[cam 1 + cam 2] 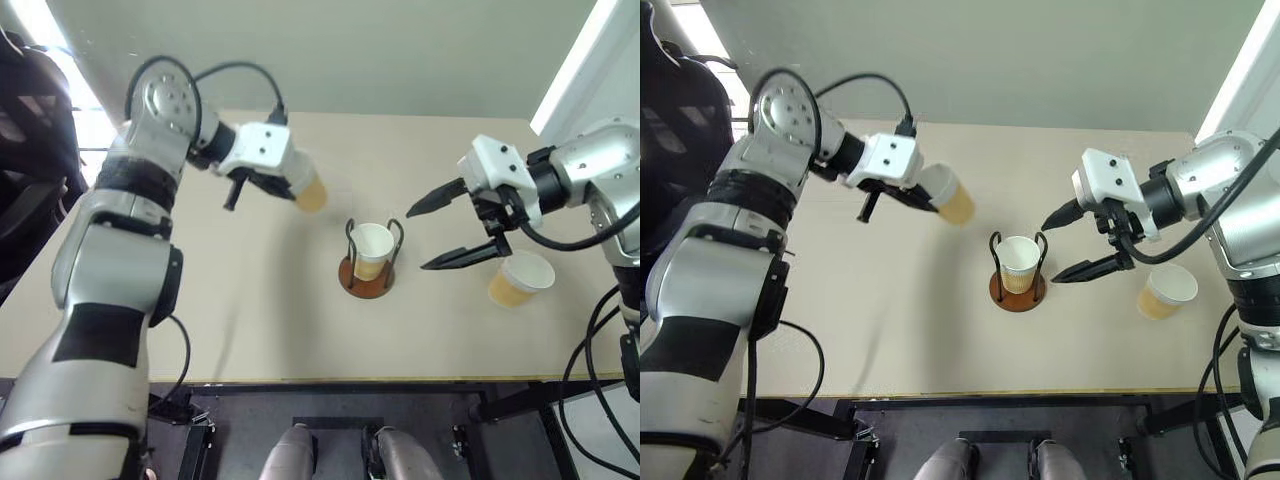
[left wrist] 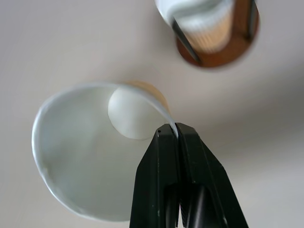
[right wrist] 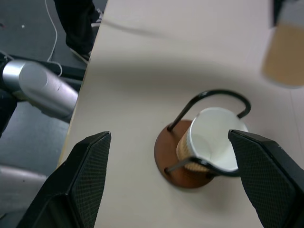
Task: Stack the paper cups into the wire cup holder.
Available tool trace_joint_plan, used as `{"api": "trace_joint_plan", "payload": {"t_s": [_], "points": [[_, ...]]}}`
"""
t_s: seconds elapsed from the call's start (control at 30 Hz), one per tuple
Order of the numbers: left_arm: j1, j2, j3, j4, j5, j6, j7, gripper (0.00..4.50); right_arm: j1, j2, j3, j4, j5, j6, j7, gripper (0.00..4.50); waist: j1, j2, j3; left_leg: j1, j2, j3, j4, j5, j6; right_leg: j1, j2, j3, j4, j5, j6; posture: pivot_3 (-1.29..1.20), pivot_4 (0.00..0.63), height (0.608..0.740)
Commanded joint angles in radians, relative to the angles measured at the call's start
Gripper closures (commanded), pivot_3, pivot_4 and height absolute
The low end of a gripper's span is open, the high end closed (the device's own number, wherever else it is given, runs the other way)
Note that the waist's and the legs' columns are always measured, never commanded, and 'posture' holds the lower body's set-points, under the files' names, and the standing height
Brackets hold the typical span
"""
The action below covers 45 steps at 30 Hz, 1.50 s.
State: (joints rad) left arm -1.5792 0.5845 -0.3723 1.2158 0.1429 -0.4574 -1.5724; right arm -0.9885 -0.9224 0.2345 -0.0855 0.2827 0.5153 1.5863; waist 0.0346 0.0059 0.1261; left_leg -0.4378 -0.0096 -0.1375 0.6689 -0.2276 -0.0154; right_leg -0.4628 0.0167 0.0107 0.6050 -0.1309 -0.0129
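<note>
Tabletop (image 1: 250, 330) carries the wire cup holder (image 1: 368, 278), and one paper cup (image 1: 372, 248) already sits upright inside its black loops. Up and to the robot's left of the holder, the left gripper (image 1: 922, 200) is clenched on the rim of a second cup (image 1: 951, 199), holding it tilted in the air above the surface. To the holder's right the right gripper (image 1: 432, 236) hangs released with jaws wide apart, and just beyond it a third cup (image 1: 520, 279) stands upright.
</note>
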Motion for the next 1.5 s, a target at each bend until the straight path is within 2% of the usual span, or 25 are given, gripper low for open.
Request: {"api": "trace_joint_plan", "payload": {"t_s": [0.03, 0.2, 0.33, 0.57, 0.77, 1.03, 1.5], "points": [[-0.056, -0.017, -0.045, -0.046, -0.097, 0.039, -0.042, 4.48, -0.006, -0.020, -0.026, 0.037, -0.025, -0.086, 0.003, 0.43, -0.003, 0.000, 0.000, 0.001, -0.001, 0.003, -0.001, 0.000, 0.001, 0.000, 0.001, 0.001, 0.000, 0.000, 0.001, 0.00, 0.150, 0.740], [-0.055, -0.008, -0.169, -0.120, -0.244, 0.094, -0.042, 4.48, -0.039, -0.017, -0.039, 0.171, -0.055, -0.196, 0.009, 0.43, -0.005, 0.000, 0.000, 0.001, -0.001, 0.009, 0.005, -0.005, 0.008, 0.000, 0.001, 0.010, 0.000, 0.000, 0.009, 0.00, 0.150, 0.740], [-0.045, 0.014, -0.259, -0.189, -0.348, 0.133, -0.042, 4.48, -0.061, -0.028, -0.030, 0.251, -0.065, -0.200, 0.023, 0.43, -0.006, 0.000, 0.000, 0.000, -0.001, 0.013, 0.011, -0.009, 0.015, 0.000, 0.001, 0.015, -0.001, 0.001, 0.014, 0.00, 0.150, 0.740], [-0.060, 0.051, -0.386, -0.312, -0.527, 0.219, -0.042, 4.48, -0.060, -0.104, 0.025, 0.267, -0.001, -0.147, 0.028, 0.43, 0.002, 0.001, 0.001, -0.001, -0.003, 0.017, 0.014, -0.012, 0.019, 0.000, -0.001, 0.017, -0.002, 0.002, 0.017, 0.00, 0.150, 0.740], [-0.106, 0.057, -0.496, -0.366, -0.614, 0.241, -0.042, 4.48, -0.042, -0.137, 0.043, 0.237, 0.040, -0.135, 0.028, 0.43, 0.002, 0.001, 0.001, -0.001, -0.004, 0.018, 0.014, -0.013, 0.019, 0.000, -0.002, 0.018, -0.002, 0.002, 0.018, 0.00, 0.150, 0.740], [-0.159, -0.017, -0.564, -0.309, -0.588, 0.160, -0.042, 4.48, -0.021, -0.173, 0.034, 0.209, 0.084, -0.093, 0.028, 0.43, 0.002, 0.003, 0.002, -0.001, -0.005, 0.019, 0.016, -0.014, 0.022, 0.002, -0.004, 0.019, -0.002, 0.001, 0.021, 0.00, 0.150, 0.740], [-0.164, -0.108, -0.558, -0.213, -0.455, 0.005, -0.042, 4.48, -0.024, -0.199, 0.035, 0.184, 0.100, -0.061, 0.028, 0.43, 0.004, 0.003, 0.002, -0.002, -0.006, 0.020, 0.019, -0.016, 0.024, 0.002, -0.004, 0.020, -0.003, 0.000, 0.023, 0.00, 0.150, 0.740]]}}
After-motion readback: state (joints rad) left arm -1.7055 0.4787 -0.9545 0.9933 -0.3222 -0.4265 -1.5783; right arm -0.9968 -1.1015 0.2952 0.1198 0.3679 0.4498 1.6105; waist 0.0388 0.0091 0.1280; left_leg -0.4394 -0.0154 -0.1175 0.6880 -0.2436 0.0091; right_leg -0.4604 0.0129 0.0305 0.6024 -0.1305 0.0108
